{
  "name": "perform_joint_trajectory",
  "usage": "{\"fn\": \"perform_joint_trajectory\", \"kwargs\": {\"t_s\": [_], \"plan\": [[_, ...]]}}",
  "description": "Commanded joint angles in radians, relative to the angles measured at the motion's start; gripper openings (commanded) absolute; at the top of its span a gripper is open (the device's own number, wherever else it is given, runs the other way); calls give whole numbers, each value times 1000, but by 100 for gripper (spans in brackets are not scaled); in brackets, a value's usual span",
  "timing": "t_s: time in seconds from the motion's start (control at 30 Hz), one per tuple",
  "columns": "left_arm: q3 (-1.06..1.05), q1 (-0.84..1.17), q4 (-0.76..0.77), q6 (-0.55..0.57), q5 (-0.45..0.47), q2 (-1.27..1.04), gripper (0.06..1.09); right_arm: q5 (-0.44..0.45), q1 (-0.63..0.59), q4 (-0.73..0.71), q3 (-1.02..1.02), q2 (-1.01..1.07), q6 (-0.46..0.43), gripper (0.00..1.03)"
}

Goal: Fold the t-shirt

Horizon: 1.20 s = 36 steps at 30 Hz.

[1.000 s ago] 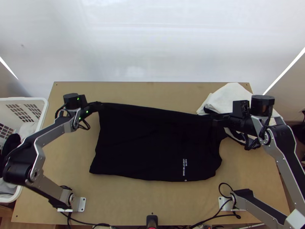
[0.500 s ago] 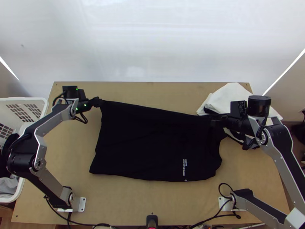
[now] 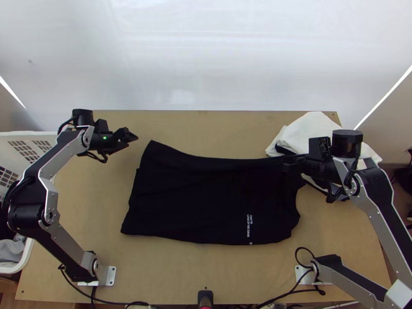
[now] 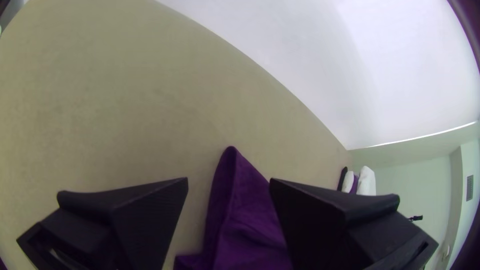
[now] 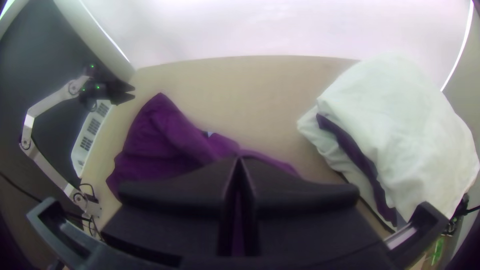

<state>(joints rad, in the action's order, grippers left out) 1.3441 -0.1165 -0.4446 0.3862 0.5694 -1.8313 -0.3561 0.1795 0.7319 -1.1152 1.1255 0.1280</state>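
A black t-shirt lies folded over on the table with small white print near its lower right; in the right wrist view the shirt looks purple. Left of its upper left corner, my left gripper stands open and apart from the cloth. Between the open fingers of the left gripper, the left wrist view shows the shirt's corner beyond them. My right gripper is at the shirt's upper right edge; in the right wrist view the right gripper is shut on the shirt.
A white cloth bundle with a dark strip lies at the table's back right, partly beneath the right arm. A white laundry basket with clothes stands beyond the left edge. Bare tabletop stretches in front of the shirt.
My left gripper has opened and let go of the shirt's upper left corner, moving off to the left. That corner has dropped onto the table. The right arm has shifted slightly left.
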Motion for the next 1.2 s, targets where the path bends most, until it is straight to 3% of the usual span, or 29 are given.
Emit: {"fn": "perform_joint_trajectory", "kwargs": {"t_s": [0.0, 0.27, 0.33, 0.37, 0.53, 0.67, 1.17], "plan": [[33, -29, -63, 11, 64, -8, 86, 3, 2, 0, -5, -3, -13, 3], [20, 5, -117, -32, 84, 4, 85, 3, 3, 0, -1, 0, -19, 3], [20, 11, -114, -17, 86, -2, 60, 3, 9, 0, -1, 0, -18, 3], [17, 14, -103, -9, 84, -2, 52, 5, 9, 0, -1, 0, -18, 3], [0, 41, -80, -18, 70, 4, 52, 5, 8, 0, -5, 0, -19, 3], [-31, 80, -71, -95, -11, 0, 52, 5, 3, 0, -8, 0, -21, 3], [-40, 110, -36, -115, -43, -33, 52, 5, 0, -2, -11, 8, -22, 3]]}}
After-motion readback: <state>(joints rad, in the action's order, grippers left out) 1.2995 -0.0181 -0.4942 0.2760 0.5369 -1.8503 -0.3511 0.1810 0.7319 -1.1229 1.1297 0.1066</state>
